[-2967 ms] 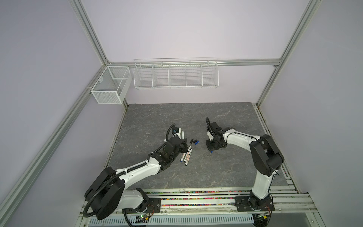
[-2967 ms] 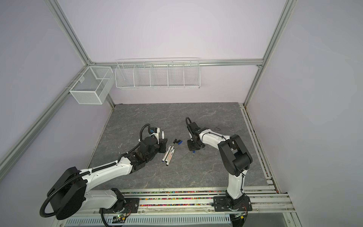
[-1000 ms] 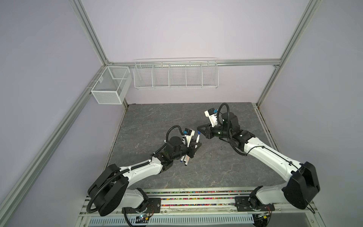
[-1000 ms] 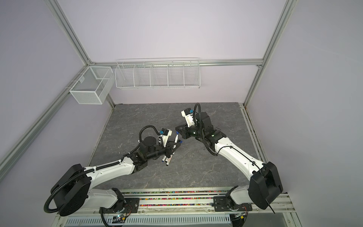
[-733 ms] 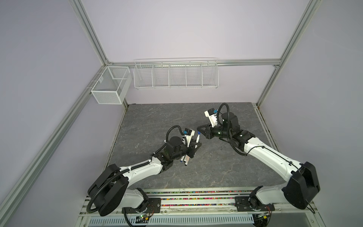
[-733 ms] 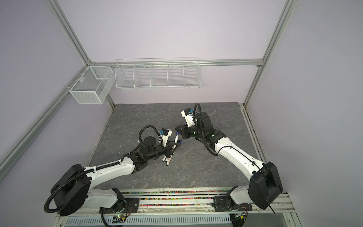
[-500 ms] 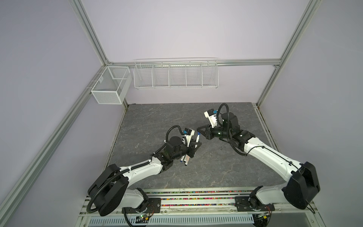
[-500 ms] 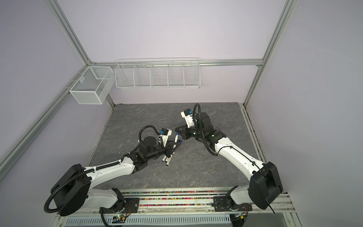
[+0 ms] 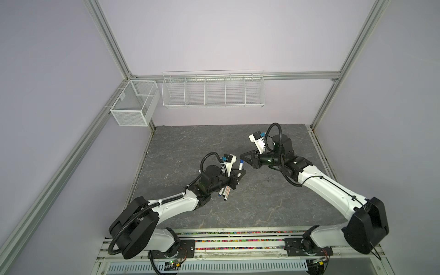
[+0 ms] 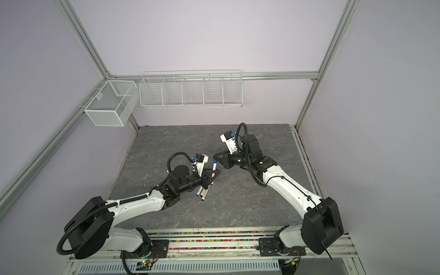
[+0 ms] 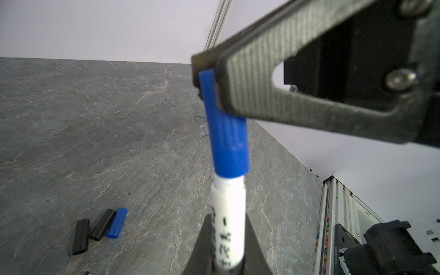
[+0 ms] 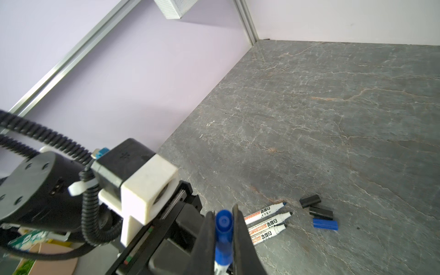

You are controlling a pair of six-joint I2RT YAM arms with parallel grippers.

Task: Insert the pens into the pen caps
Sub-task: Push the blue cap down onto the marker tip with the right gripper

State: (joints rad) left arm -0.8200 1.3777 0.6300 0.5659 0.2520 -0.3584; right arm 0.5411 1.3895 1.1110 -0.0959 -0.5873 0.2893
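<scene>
My left gripper [image 11: 227, 220] is shut on a white pen [image 11: 229, 209] and holds it upright above the table. My right gripper [image 12: 223, 212] is shut on a blue pen cap [image 12: 223, 228], which sits over that pen's tip [image 11: 226, 138]. In both top views the two grippers [image 9: 239, 175] [image 9: 242, 158] meet above the middle of the table, with the pen [image 10: 214, 166] between them. Three uncapped pens [image 12: 267, 220] lie side by side on the table. Beside them lie two black caps [image 12: 309, 201] [image 12: 320, 212] and a blue cap [image 12: 325, 224].
The grey stone-patterned tabletop [image 9: 262, 204] is walled on three sides. A mesh box [image 9: 133, 104] hangs on the left wall and a wire rack [image 9: 213, 91] on the back wall. The arm bases stand on a rail [image 9: 238, 240] along the front edge.
Three seconds ago the right gripper was low at the table and the left one higher up. They have since lifted and come together, cap to pen. Over the last second the right gripper edged slightly to the right, as did the pen.
</scene>
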